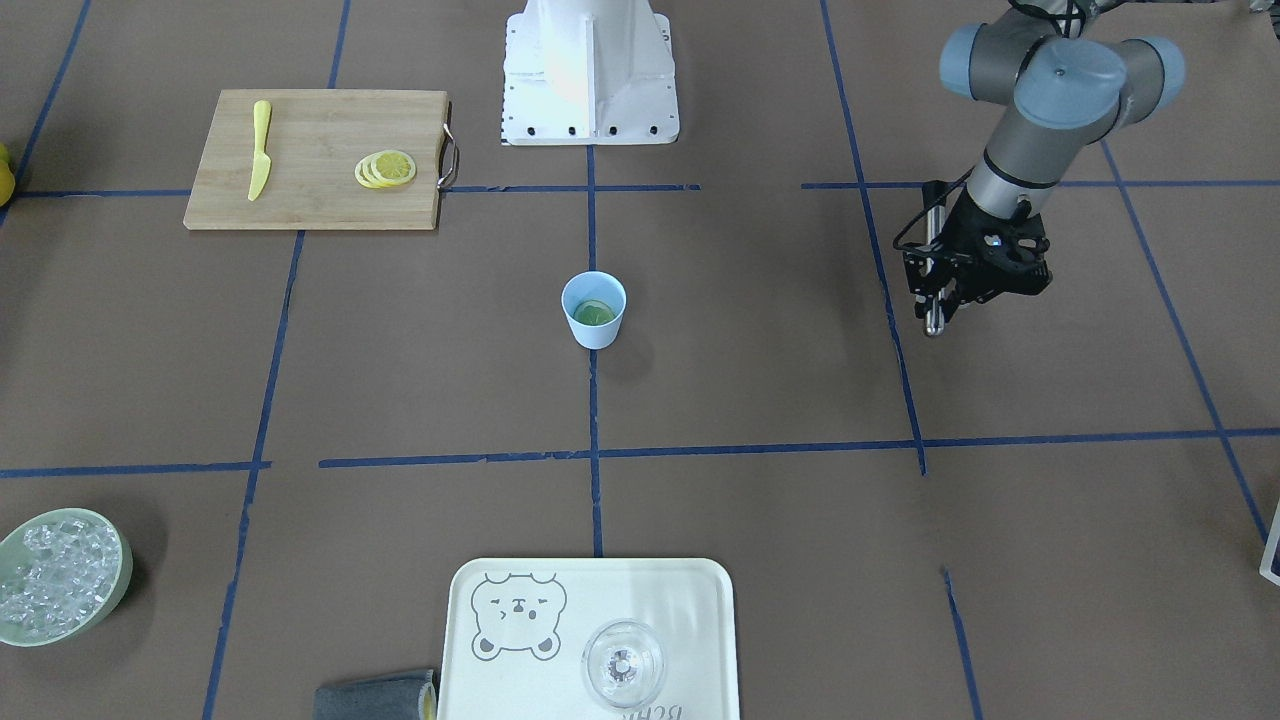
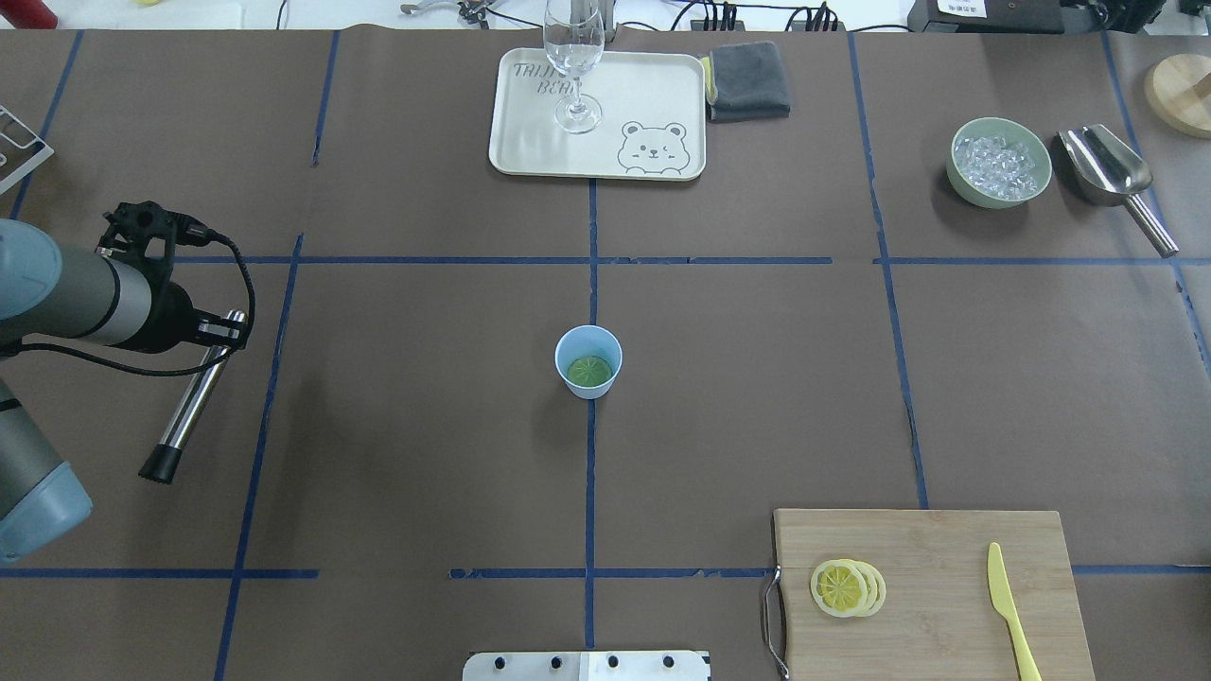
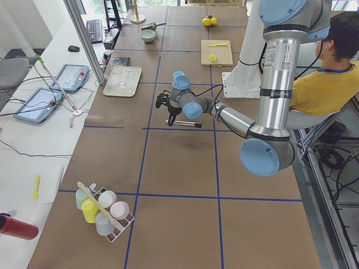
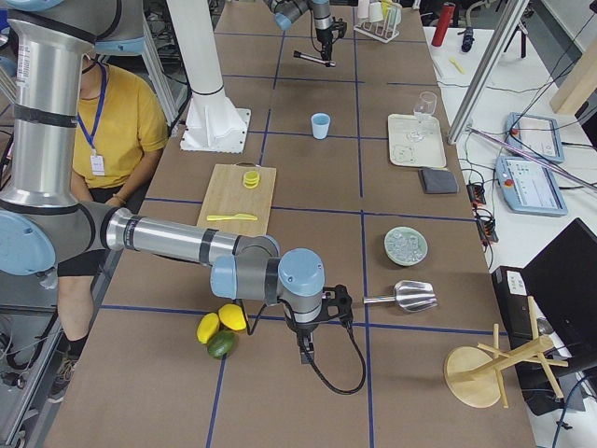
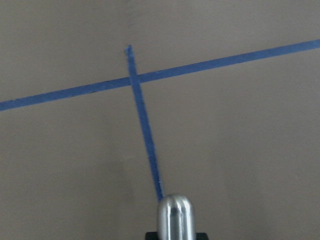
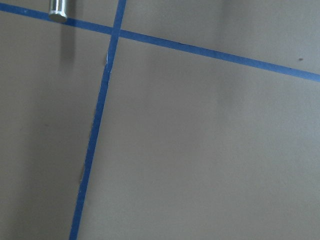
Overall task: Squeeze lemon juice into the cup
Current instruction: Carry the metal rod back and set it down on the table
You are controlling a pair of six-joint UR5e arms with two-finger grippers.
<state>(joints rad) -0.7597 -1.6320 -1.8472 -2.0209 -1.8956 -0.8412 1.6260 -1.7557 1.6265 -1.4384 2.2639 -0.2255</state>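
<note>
Facing the robot, you see the cup (image 1: 598, 335) at mid-table with a lemon slice (image 1: 594, 314) lying flat inside it. The left claw (image 1: 938, 300) hangs well off to one side. From overhead, that claw is pinching a metal rod (image 2: 194, 402), and more slices (image 2: 849, 587) sit on the cutting board (image 2: 946, 549). In the right-end view, the right claw (image 4: 303, 353) hangs near the whole fruit (image 4: 221, 329). You can tell that it is spread wide open.
</note>
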